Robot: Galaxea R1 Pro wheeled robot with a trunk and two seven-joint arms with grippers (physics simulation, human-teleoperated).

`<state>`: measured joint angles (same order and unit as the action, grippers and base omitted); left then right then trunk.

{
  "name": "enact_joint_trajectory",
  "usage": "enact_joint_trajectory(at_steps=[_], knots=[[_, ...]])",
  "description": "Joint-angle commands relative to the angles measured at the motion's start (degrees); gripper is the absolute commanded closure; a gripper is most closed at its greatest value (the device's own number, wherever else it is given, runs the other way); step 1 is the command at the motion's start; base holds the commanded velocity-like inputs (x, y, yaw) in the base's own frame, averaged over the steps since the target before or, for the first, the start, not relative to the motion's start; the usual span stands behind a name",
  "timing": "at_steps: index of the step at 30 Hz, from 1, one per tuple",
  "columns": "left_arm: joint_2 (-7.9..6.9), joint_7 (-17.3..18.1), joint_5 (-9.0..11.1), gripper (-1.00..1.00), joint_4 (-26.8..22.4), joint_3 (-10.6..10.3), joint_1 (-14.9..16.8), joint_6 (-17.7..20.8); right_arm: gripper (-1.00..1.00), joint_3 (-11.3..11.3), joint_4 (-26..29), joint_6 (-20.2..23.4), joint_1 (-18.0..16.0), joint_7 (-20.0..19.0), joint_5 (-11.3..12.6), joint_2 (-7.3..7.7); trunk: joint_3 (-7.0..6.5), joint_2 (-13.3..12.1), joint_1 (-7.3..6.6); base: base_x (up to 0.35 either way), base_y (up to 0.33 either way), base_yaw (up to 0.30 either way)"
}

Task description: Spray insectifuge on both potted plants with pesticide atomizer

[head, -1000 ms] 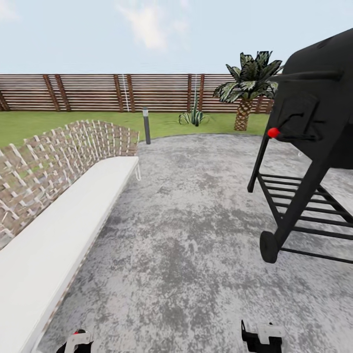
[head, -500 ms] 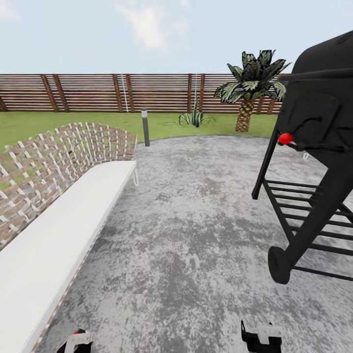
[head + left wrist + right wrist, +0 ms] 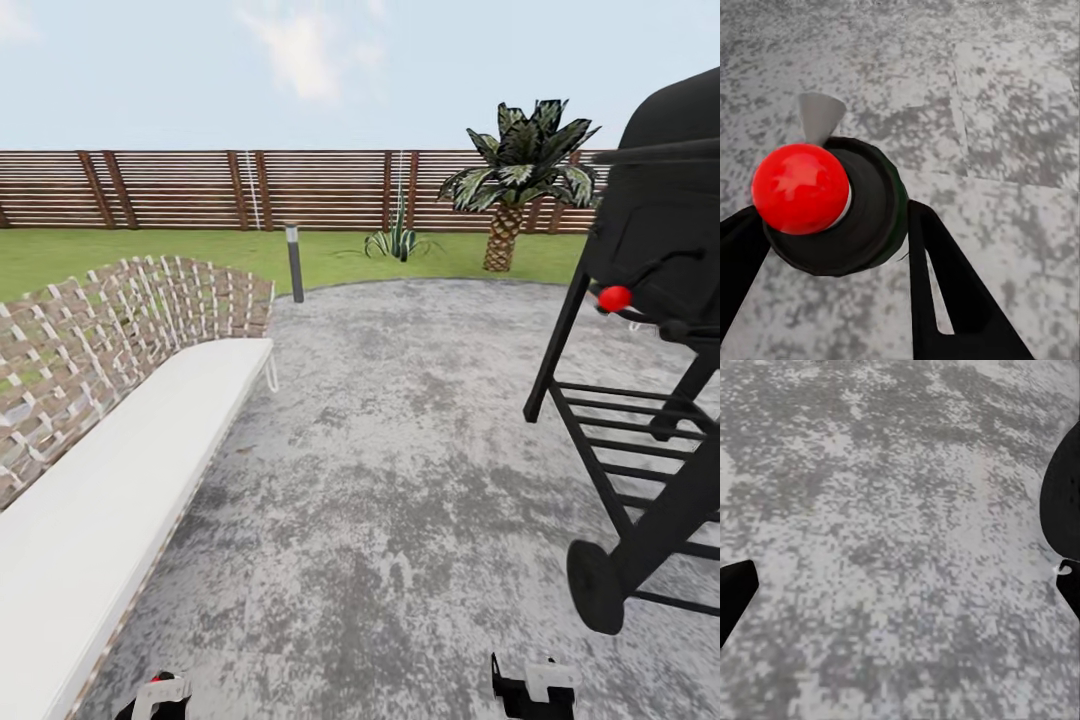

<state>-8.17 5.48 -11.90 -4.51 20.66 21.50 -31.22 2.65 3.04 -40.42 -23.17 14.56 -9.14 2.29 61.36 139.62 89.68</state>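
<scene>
Left gripper (image 3: pixel 832 247): fingers clamped on the pesticide atomizer (image 3: pixel 832 206), red top toward the wrist camera, over grey patio (image 3: pixel 400 450). Right gripper (image 3: pixel 900 585): fingers spread wide, nothing between. Ahead: black grill (image 3: pixel 650 300), white bench (image 3: pixel 110 480), fence (image 3: pixel 200 190). The spiky plant (image 3: pixel 398 240) on the lawn is possibly potted; too small to tell.

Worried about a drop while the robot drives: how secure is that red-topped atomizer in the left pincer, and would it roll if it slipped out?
The pesticide atomizer sits between the left pincer fingers, so it probably rides fine. Its round, smooth-looking body may twist or slide in a two-finger grip. If it dropped on the hard paved patio, it would likely roll, with the pale nozzle possibly stopping it.
</scene>
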Motion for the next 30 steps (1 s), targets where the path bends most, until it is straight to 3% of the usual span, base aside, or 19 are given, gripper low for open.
enact_joint_trajectory(at_steps=[1,30], knots=[[-0.01,0.32,-0.32,1.00,0.07,0.52,0.03,-0.15,-1.00,0.26,-0.05,-0.10,-0.03,0.32,-0.61,-0.01,0.05,0.02,0.02,0.337,0.000,0.000],[-0.01,0.32,-0.32,1.00,0.11,0.52,0.03,-0.21,-1.00,0.27,-0.05,-0.10,-0.04,0.31,-0.60,-0.01,0.05,0.02,0.02,0.337,0.000,0.000]])
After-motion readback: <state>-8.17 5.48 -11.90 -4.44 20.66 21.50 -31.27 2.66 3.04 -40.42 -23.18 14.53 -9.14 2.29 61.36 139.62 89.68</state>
